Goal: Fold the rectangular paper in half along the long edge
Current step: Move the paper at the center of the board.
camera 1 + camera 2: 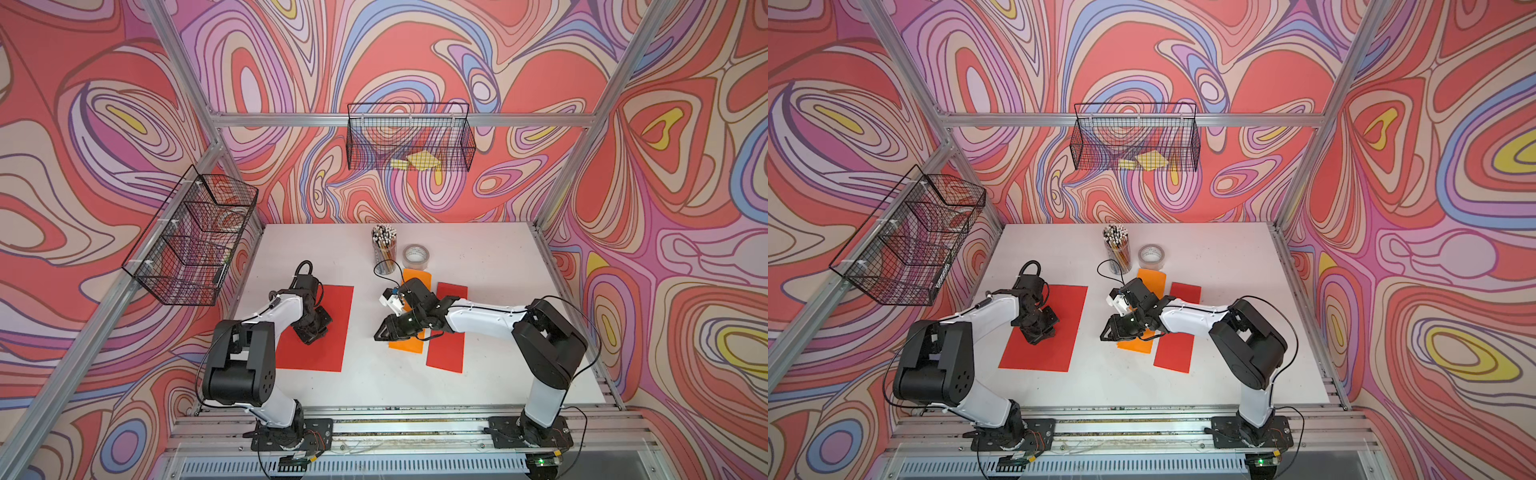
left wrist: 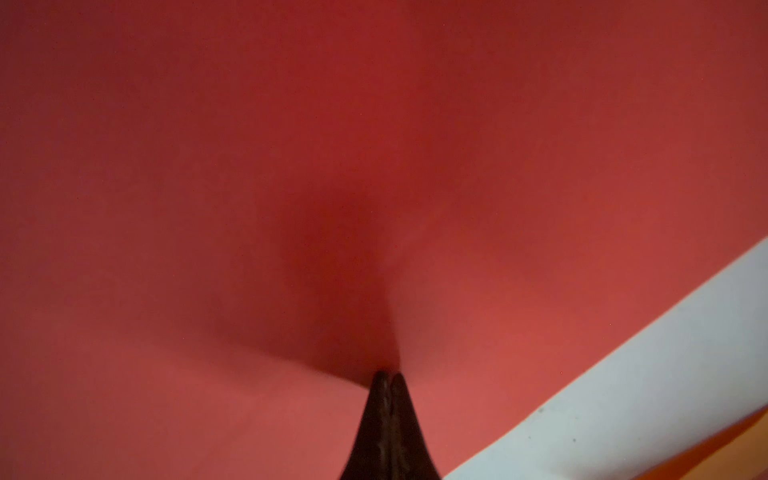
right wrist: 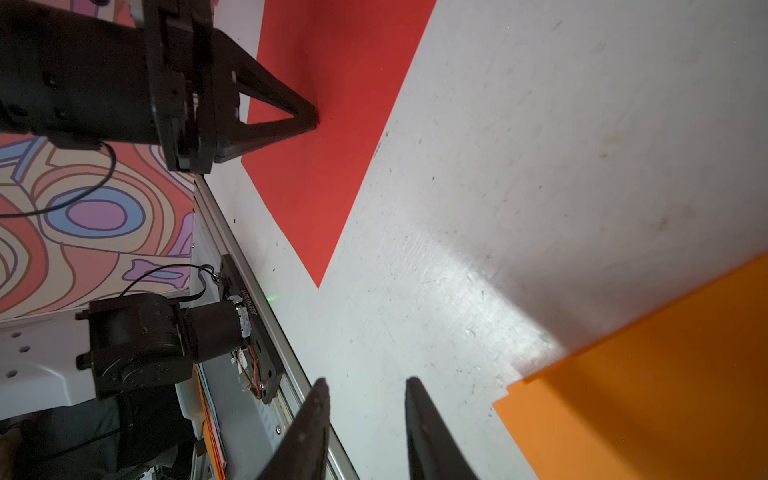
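On the left arm's side of the table [image 1: 498, 266], the large red paper [image 1: 334, 320] lies flat and unfolded. The left gripper [image 2: 388, 376] is closed, its tips down on the sheet's inner area. The wrist view hints at a slight pucker there, but it is unclear whether any paper is pinched. The right gripper [image 3: 365, 384] has its jaws apart and empty, hovering over bare table beside the orange paper [image 3: 648, 395]. The narrow red paper [image 1: 446, 353] looks already folded. Judged step: sliding the sheet, with the fold not yet started. The next move likely calls for raising one long edge, laying it onto the opposite edge, matching the corners and pressing the crease.
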Available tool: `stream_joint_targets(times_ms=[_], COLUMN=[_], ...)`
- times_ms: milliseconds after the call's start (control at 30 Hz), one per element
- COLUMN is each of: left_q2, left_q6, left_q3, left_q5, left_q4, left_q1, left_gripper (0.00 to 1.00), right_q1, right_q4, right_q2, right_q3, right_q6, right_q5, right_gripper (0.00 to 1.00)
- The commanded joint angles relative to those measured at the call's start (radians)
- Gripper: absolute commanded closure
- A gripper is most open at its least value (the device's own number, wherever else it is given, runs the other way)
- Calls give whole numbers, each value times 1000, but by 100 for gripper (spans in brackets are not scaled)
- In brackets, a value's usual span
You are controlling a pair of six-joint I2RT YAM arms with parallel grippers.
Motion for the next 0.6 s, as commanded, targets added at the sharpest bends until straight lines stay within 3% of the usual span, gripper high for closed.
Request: stream_joint_targets(times_ms=[0,467,567], left_q2=[27,38,2], left_q6=[-76,-209,-201], left_q3=[-11,39,56], left_q5=[67,144,108], left_q4=[19,164,143], left_q1=[-66,-242,-250], left_gripper=[100,100,100], right_q1=[5,4,4], right_q4=[-4,4,0], right_q2=[-10,-16,-19], right_q3=[-22,-53,-55], right_q6=[2,9,9], right_q5=[43,73,85], right_gripper=[67,65,65])
